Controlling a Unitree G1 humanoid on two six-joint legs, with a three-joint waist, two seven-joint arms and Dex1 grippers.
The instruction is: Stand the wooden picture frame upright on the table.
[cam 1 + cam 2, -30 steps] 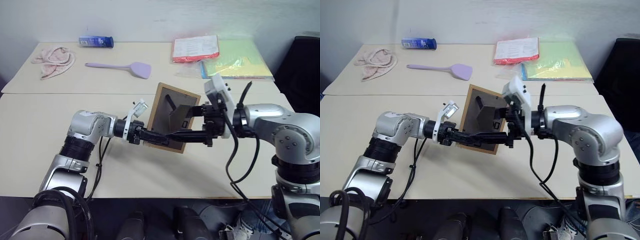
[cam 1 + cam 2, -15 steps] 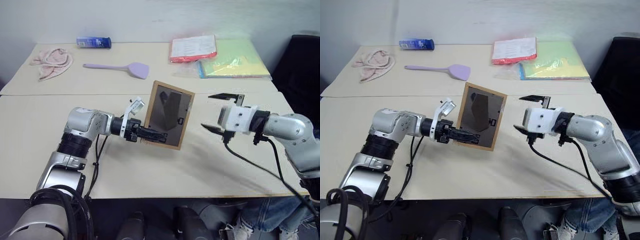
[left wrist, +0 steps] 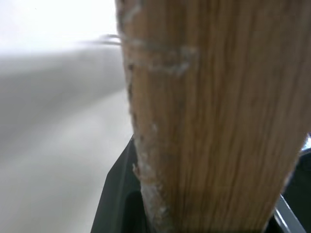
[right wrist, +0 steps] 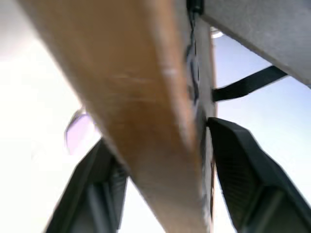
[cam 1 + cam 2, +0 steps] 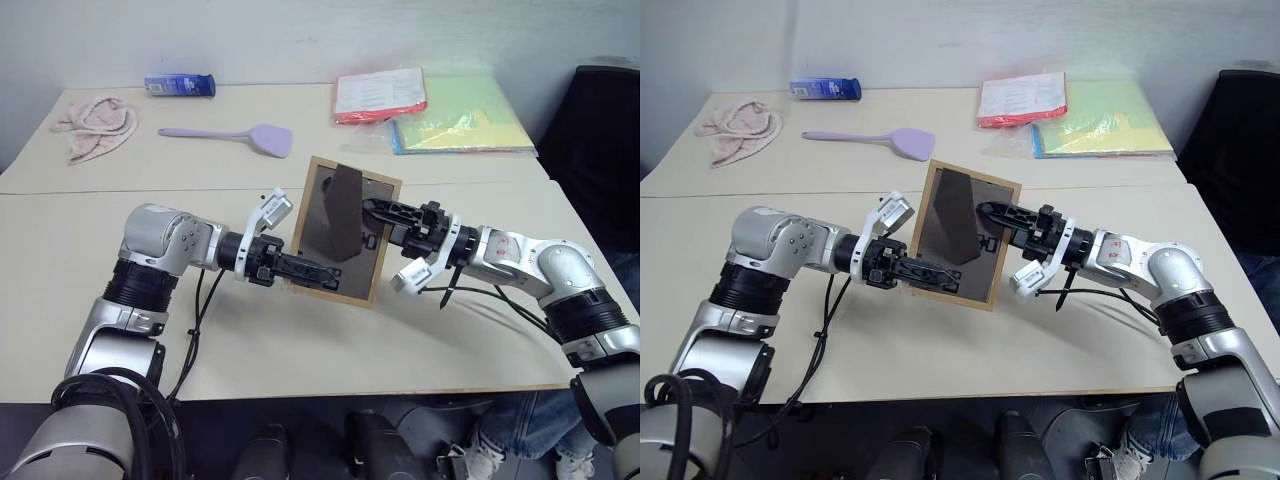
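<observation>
The wooden picture frame [image 5: 345,230] is held nearly upright near the middle of the near half of the desk [image 5: 300,340], its dark back and fold-out stand [image 5: 343,205] turned toward the robot; whether its lower edge touches the desk I cannot tell. The left claw [image 5: 318,272] comes in from the left and is clamped along the frame's lower left part, its black fingers [image 3: 119,194] on either side of the wood. The right claw [image 5: 992,216] reaches in from the right and straddles the frame's right edge, one finger [image 4: 243,165] on the back side and the other in front; the fingers sit close to the wood, but I cannot tell whether they actually press on it.

On the far half of the desk lie a pink cloth [image 5: 92,122] at the far left, a blue packet [image 5: 180,85] behind it, and a lilac spatula [image 5: 235,133] toward the middle. At the far right sits a stack of coloured folders [image 5: 440,110], red on top of yellow-green.
</observation>
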